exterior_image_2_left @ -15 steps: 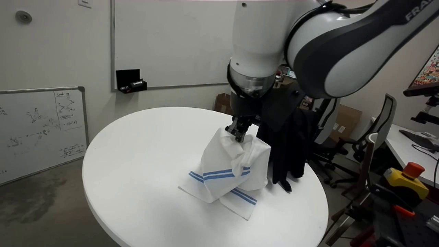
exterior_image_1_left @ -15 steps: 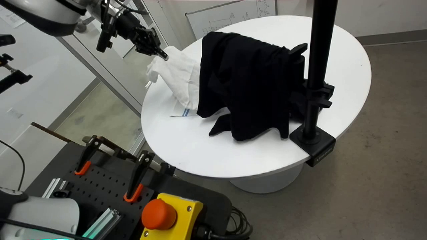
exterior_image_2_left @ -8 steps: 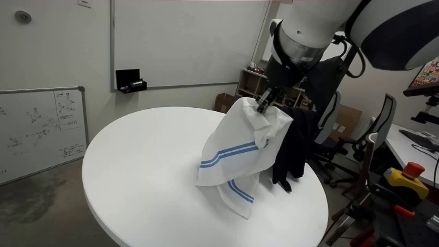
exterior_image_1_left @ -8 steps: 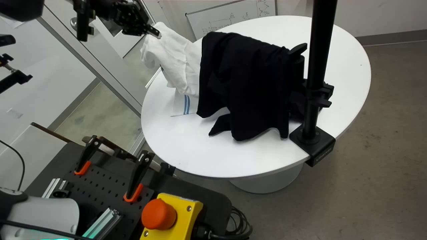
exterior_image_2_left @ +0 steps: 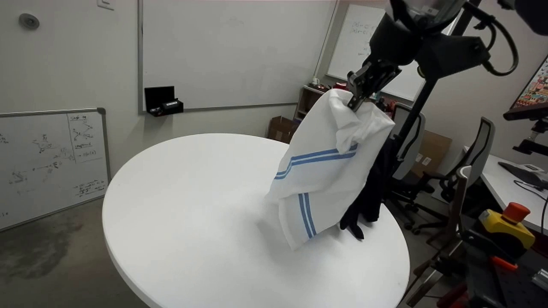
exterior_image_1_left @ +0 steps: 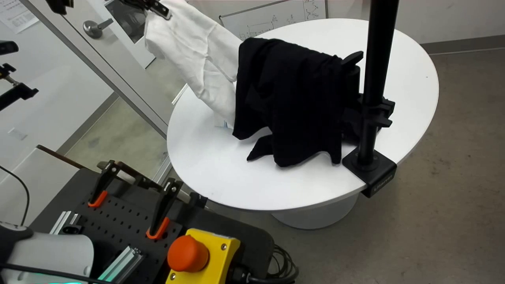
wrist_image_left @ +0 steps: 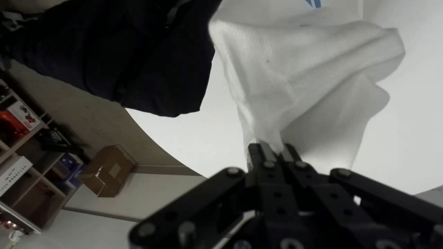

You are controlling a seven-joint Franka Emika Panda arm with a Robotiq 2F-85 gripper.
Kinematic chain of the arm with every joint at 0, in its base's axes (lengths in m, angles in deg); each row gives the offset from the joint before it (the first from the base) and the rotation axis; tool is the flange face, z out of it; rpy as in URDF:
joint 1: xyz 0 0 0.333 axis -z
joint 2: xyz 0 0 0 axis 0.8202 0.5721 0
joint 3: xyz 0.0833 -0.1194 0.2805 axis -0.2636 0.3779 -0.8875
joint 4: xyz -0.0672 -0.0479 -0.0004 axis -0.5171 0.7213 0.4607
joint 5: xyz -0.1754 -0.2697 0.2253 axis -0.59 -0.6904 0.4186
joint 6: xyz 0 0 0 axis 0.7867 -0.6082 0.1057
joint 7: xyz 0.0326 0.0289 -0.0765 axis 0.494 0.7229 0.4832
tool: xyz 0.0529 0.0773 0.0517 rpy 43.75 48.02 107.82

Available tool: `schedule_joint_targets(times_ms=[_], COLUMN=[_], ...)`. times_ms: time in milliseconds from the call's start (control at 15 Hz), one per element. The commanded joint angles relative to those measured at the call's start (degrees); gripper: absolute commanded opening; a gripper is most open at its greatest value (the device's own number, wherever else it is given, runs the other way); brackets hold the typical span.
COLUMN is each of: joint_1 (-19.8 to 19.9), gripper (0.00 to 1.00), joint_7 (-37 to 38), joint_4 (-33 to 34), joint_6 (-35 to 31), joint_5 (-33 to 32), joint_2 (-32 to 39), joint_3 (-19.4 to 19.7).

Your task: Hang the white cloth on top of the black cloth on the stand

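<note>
The white cloth with blue stripes hangs in folds from my gripper, in both exterior views [exterior_image_1_left: 197, 51] [exterior_image_2_left: 321, 175] and the wrist view [wrist_image_left: 304, 69]. My gripper [exterior_image_2_left: 354, 105] is shut on its upper part; the fingertips pinch a fold in the wrist view [wrist_image_left: 271, 147]. I cannot tell whether its lowest corner touches the table. The black cloth [exterior_image_1_left: 292, 102] is draped over the stand's arm, which it hides. It also shows in an exterior view [exterior_image_2_left: 370, 203] and the wrist view [wrist_image_left: 148, 65]. The stand's black pole [exterior_image_1_left: 379, 59] is upright. The white cloth is beside the black cloth's free end.
The stand's clamp base [exterior_image_1_left: 369, 167] grips the edge of the round white table [exterior_image_1_left: 244, 181]. A yellow box with a red button [exterior_image_1_left: 213, 252] and clamps [exterior_image_1_left: 161, 205] sit on the robot's dark bench. Chairs [exterior_image_2_left: 469, 158] stand behind the table.
My gripper has risen and moved toward the stand side, lifting the white cloth with it. Much of the cloth has come up off the table. The black cloth has not moved.
</note>
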Motion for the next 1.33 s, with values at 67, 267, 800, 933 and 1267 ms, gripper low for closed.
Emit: schedule_joint_targets(times_ms=[67, 267, 800, 933, 1267], joint_1=[3.8, 5.6, 14.5, 17.3, 20.9], gripper=[0.01, 0.01, 0.01, 0.01, 0.01], joint_7=[4.0, 5.4, 10.7, 12.5, 16.9], joint_4=[-4.7, -5.7, -1.2, 2.7, 16.0], joint_6=[2.5, 5.6, 14.3, 15.7, 21.5], joint_5=[2.0, 3.8, 6.6, 6.1, 6.1], joint_2=[-11.7, -16.9, -21.9, -18.8, -8.2], joint_3=[-4.4, -6.2, -6.6, -6.2, -5.3])
